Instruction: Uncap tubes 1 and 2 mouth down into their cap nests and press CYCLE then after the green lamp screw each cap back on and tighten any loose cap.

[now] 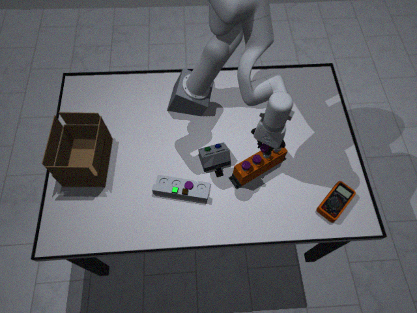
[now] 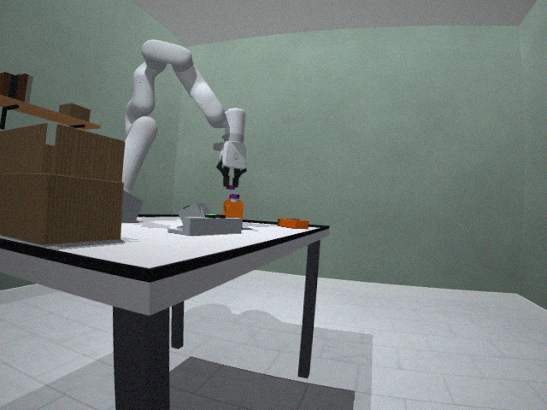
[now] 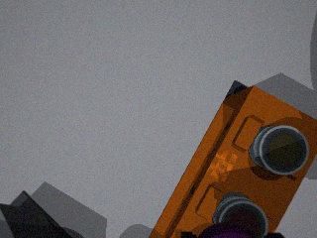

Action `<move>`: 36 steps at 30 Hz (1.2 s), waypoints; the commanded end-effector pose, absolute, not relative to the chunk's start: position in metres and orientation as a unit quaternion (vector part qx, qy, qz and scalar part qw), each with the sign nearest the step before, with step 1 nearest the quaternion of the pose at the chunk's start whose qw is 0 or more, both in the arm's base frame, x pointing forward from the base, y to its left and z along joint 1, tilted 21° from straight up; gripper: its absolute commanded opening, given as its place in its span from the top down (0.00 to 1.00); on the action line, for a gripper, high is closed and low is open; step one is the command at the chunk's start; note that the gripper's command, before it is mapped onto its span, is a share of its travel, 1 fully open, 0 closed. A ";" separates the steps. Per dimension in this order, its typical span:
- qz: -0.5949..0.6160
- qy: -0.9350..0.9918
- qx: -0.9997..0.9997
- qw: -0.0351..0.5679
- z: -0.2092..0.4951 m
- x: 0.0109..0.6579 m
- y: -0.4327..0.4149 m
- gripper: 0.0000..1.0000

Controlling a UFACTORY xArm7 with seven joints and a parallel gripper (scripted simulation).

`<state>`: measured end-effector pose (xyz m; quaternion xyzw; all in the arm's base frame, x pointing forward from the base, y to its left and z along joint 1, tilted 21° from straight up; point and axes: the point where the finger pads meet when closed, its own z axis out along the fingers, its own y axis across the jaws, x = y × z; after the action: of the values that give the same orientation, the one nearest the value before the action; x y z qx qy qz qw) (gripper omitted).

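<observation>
The orange decapping station lies right of the middle of the table. Its two tubes at the left end carry purple caps. In the wrist view the two tubes at the other end stand open. My gripper hangs just above this open end, shut on a purple cap, which also shows in the side view. The grey cap tray holds one purple cap in the nest second from the right. Its green lamp is lit, and the lamp beside it is dark.
The grey key housing with the green key and the blue key stands just left of the station. An open cardboard box is at the far left. An orange multimeter lies at the front right.
</observation>
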<state>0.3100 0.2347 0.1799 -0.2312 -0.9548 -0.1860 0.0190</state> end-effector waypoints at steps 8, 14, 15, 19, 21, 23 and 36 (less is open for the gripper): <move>-0.186 -0.954 -0.234 0.016 0.202 0.283 0.292 1.00; -0.186 -0.954 -0.234 0.016 0.202 0.283 0.292 1.00; -0.186 -0.954 -0.234 0.016 0.202 0.283 0.292 1.00; -0.186 -0.954 -0.234 0.016 0.202 0.283 0.292 1.00; -0.186 -0.954 -0.234 0.016 0.196 0.283 0.294 1.00; -0.186 -0.954 -0.234 0.016 0.191 0.283 0.296 1.00; -0.186 -0.954 -0.234 0.016 0.179 0.284 0.301 1.00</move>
<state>0.2826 0.3000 0.1775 -0.2343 -0.9546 -0.1835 0.0165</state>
